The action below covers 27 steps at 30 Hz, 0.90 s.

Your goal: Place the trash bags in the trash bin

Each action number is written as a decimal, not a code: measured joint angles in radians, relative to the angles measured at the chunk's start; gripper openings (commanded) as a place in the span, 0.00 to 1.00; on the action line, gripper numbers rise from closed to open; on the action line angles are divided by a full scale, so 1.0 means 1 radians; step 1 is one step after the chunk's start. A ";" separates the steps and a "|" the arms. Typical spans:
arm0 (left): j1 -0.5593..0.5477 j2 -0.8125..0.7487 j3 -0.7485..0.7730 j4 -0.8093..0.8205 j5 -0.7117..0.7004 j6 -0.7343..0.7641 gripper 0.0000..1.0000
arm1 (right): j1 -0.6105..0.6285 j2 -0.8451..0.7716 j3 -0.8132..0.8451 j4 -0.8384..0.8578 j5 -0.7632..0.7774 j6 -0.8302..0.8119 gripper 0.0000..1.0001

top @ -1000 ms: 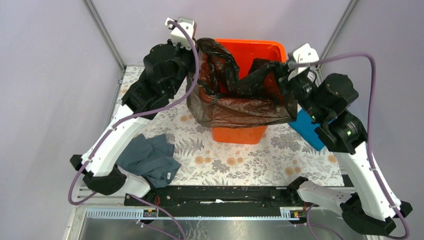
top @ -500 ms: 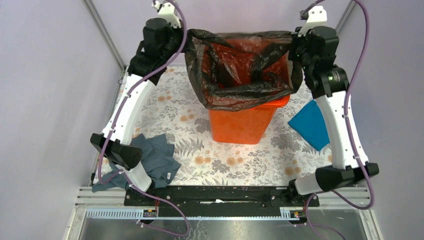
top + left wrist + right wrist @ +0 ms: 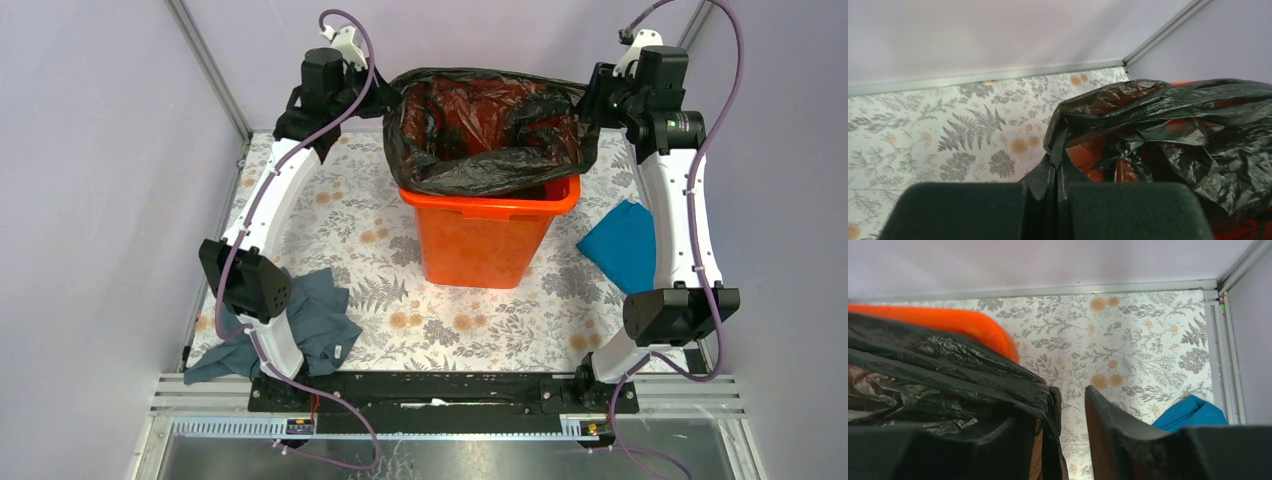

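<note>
The orange trash bin (image 3: pixel 485 235) stands mid-table. A black trash bag (image 3: pixel 490 130) is spread over its mouth and held above the rim; orange shows through the film. My left gripper (image 3: pixel 385 97) is at the bin's back left corner. In the left wrist view it (image 3: pixel 1055 189) is shut on a pinched fold of the bag (image 3: pixel 1168 125). My right gripper (image 3: pixel 592 105) is at the back right corner. In the right wrist view its jaws (image 3: pixel 1073 390) stand apart with table showing between them, and the bag (image 3: pixel 948 370) lies against the left finger, over the bin's rim (image 3: pixel 973 325).
A grey-blue cloth (image 3: pixel 300 315) lies at the front left by the left arm's base. A bright blue cloth (image 3: pixel 620 245) lies right of the bin and also shows in the right wrist view (image 3: pixel 1190 412). Walls and metal frame posts stand close behind both grippers.
Both arms have come down and reached back. The bag went from bunched above the bin to stretched wide over its mouth and down towards the rim.
</note>
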 measured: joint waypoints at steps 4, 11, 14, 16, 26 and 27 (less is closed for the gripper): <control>0.004 0.014 -0.028 0.008 0.053 -0.021 0.01 | 0.001 -0.016 -0.010 -0.019 -0.074 -0.017 0.77; 0.006 -0.021 -0.083 0.034 0.087 -0.023 0.07 | -0.005 -0.133 -0.068 -0.033 -0.152 -0.087 0.96; 0.009 -0.061 -0.111 0.040 0.092 -0.020 0.09 | 0.000 -0.167 -0.067 -0.009 -0.198 -0.102 0.99; 0.011 -0.082 -0.111 0.046 0.095 -0.019 0.12 | 0.001 -0.174 -0.066 0.021 -0.237 -0.109 1.00; 0.010 -0.187 -0.111 0.060 0.093 0.017 0.31 | 0.002 -0.148 -0.039 0.084 -0.391 -0.233 0.92; 0.010 -0.195 -0.111 0.060 0.091 0.021 0.31 | 0.002 -0.148 -0.039 0.091 -0.400 -0.248 0.85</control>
